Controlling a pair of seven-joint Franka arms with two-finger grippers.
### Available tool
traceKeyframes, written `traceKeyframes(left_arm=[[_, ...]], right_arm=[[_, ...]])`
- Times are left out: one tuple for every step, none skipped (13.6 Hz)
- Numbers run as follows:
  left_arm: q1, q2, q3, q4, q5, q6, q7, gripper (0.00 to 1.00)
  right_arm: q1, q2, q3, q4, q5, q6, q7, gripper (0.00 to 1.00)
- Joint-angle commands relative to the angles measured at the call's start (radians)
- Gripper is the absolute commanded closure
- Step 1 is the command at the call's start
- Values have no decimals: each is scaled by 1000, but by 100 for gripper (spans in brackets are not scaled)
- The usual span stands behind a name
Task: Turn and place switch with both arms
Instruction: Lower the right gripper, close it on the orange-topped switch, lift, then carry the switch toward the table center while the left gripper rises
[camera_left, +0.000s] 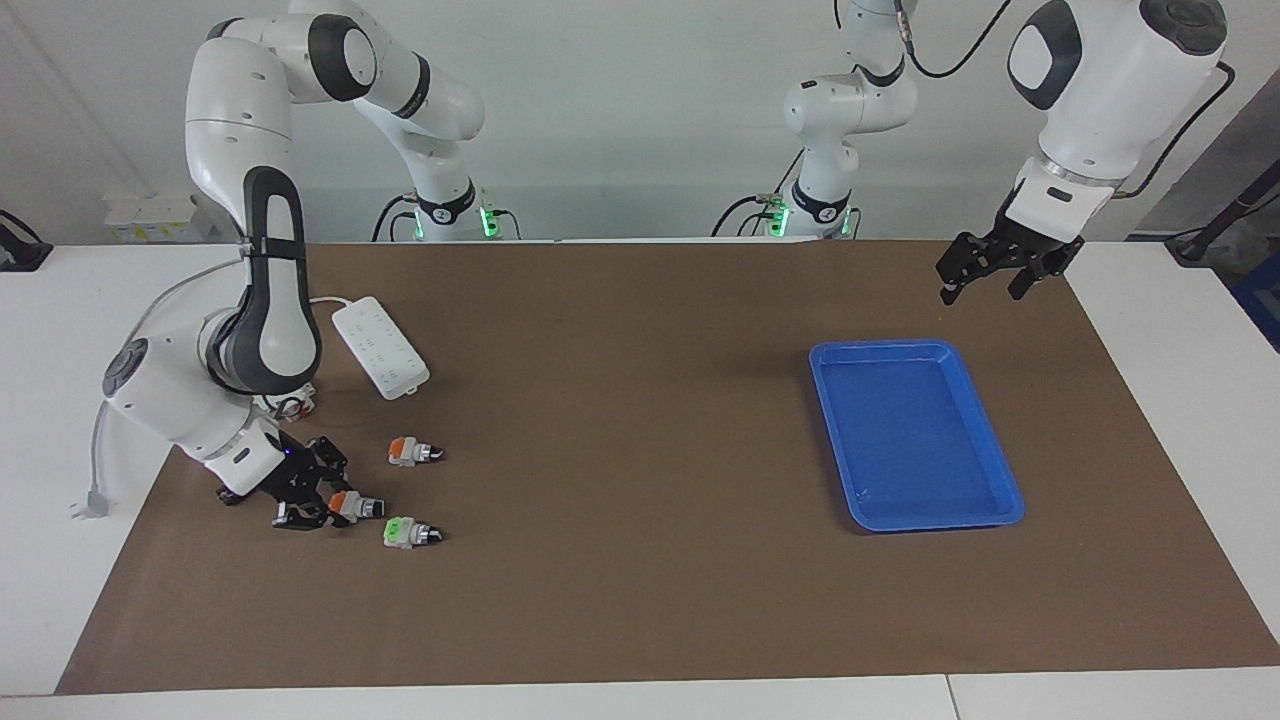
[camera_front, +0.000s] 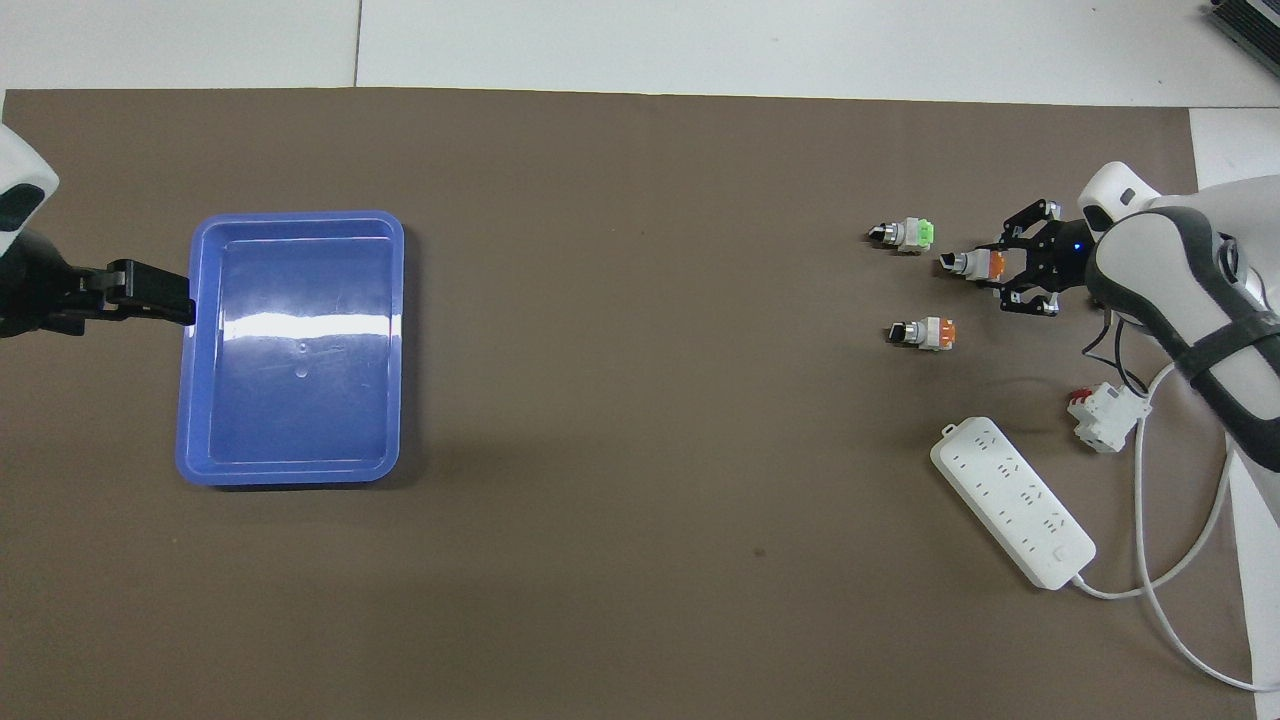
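Note:
The switch (camera_left: 362, 507) (camera_front: 968, 263), with an orange face and a black knob, lies on the brown mat at the right arm's end of the table. It is the middle one of three. My right gripper (camera_left: 335, 505) (camera_front: 1000, 268) is down at the mat, shut on the switch's orange end, with its links splayed to both sides. My left gripper (camera_left: 982, 285) (camera_front: 170, 295) hangs open in the air with nothing in it, over the mat beside the blue tray's (camera_left: 1010, 480) (camera_front: 190, 350) corner; that arm waits.
Another orange switch (camera_left: 410, 453) (camera_front: 925, 333) lies nearer to the robots, a green-faced one (camera_left: 408, 533) (camera_front: 905, 234) farther from them. A white power strip (camera_left: 380, 347) (camera_front: 1012, 502) with its cable and a white-and-red clip block (camera_left: 290, 405) (camera_front: 1105, 415) lie near the right arm.

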Motion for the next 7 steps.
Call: traceKeyframes(left_arm=[[6,-28,1,-31,-10,5,4,0],[6,-28,1,-31,-10,3,4,0],[6,-28,1,-31,-10,3,4,0],[6,-28,1,-31,-10,3,4,0],[6,-28,1,-31,-10,5,4,0],[6,-28,1,-31,-10,3,4,0],[6,-28,1,-31,-10,5,-1,0]], right_arm=[[-5,-41,12,-24,70,-43,-21,100],[1,-64,13,-24,76,-72,1,100],[5,-91,24,-26,76,-106,37,100],[28,-114,36,-24,76,-138,63,100],[50,-130,38,-26,76,-172,73,100],[88,-153,38,-28,78,-189,82,100],[125,-167,38,-26,78,-192,126,100]])
